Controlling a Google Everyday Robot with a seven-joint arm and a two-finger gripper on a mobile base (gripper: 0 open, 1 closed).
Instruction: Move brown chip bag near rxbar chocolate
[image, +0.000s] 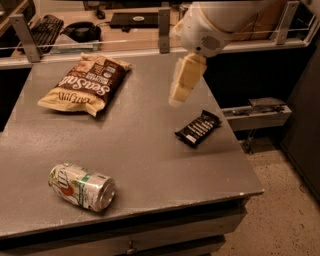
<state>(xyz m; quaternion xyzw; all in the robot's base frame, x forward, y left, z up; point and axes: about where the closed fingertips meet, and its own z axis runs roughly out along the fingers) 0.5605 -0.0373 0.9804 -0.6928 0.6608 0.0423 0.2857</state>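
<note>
Camera view: gripper (177, 96) hovers over the table (150, 165), its spread I cannot tell. Chip bag (85, 85) at its ten o'clock could slip from a shallow pinch.

Office, keyboard (44, 27), headphones (80, 32), tool (177, 96) above table (150, 155)

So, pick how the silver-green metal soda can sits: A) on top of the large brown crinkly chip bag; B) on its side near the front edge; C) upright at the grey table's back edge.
B: the soda can lies on its side near the front edge of the table, apart from the chip bag; the gripper hangs above the table between bag and small black wrapper bar.
</note>
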